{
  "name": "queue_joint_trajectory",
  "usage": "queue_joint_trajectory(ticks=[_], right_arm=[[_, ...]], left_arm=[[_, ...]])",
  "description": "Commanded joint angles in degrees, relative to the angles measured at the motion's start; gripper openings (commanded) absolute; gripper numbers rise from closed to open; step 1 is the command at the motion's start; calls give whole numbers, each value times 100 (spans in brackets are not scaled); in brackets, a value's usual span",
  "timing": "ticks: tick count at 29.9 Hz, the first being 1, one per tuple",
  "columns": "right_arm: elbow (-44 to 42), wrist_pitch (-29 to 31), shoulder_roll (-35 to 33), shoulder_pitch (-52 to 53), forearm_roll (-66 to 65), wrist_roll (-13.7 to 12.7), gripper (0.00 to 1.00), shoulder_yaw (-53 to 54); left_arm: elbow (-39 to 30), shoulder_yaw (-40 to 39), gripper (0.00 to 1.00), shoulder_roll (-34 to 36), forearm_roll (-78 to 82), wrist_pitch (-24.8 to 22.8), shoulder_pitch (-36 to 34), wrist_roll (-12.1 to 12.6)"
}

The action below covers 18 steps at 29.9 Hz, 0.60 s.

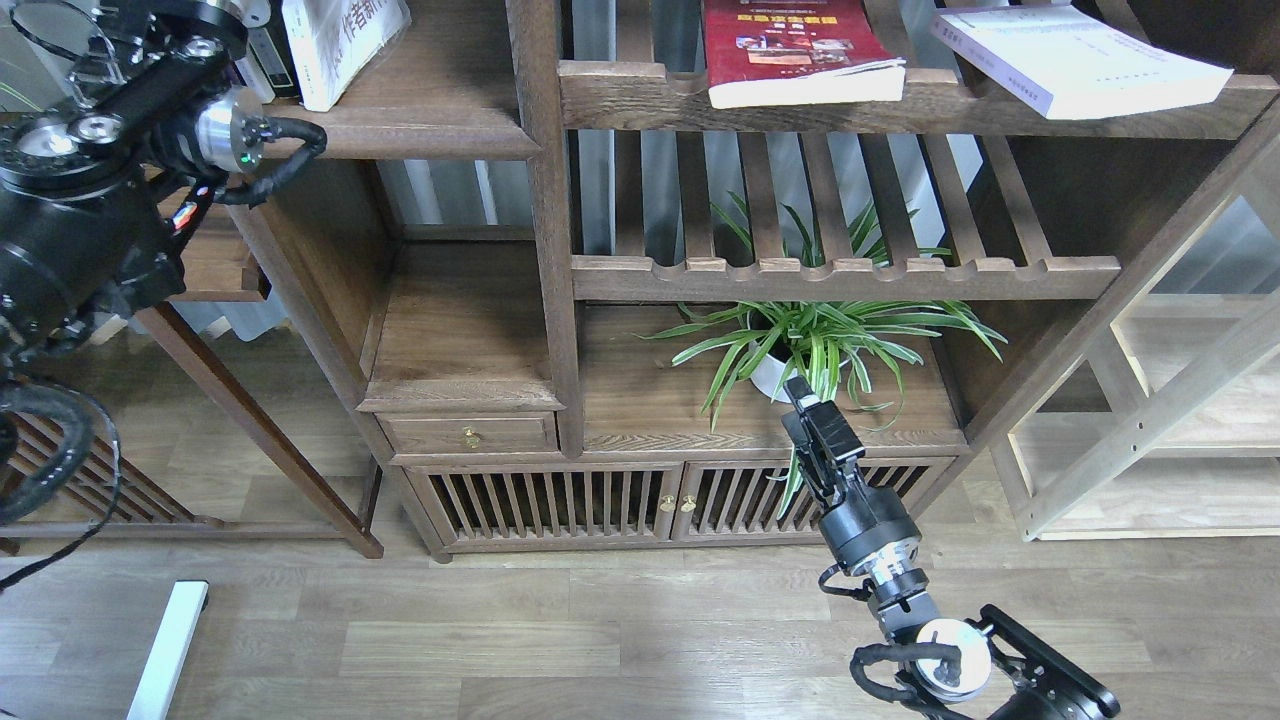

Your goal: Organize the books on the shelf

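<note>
- The left gripper runs off the top left corner, so I cannot tell whether it pinches anything; only its black arm (80, 200) shows.
- The white book (340, 45) stands tilted on the solid shelf (400, 130) at top left, just beside that arm.
- The step looks like setting this book upright; it calls for a slow nudge with the spine kept back from the rounded front edge.
- The right gripper (808, 412) hangs low before the plant (810, 335), fingers pressed together and holding nothing.
- The red book (790, 50) and the pale book (1075, 60) lie flat on the slatted rack (880, 110), both overhanging its front.
- Below is plank flooring (560, 640).
</note>
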Motion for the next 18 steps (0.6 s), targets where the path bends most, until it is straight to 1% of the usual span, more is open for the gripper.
queue_joint_trajectory(ticks=[1, 7, 18], right_arm=[[0, 0, 12, 8, -34, 0, 73, -60], [-9, 0, 47, 17, -60, 0, 73, -77], [-9, 0, 56, 44, -86, 0, 73, -86]], left_arm=[[-178, 0, 76, 195, 1, -1, -5, 1], [-407, -35, 78, 485, 1, -1, -49, 1], [-600, -158, 79, 617, 1, -1, -128, 1]])
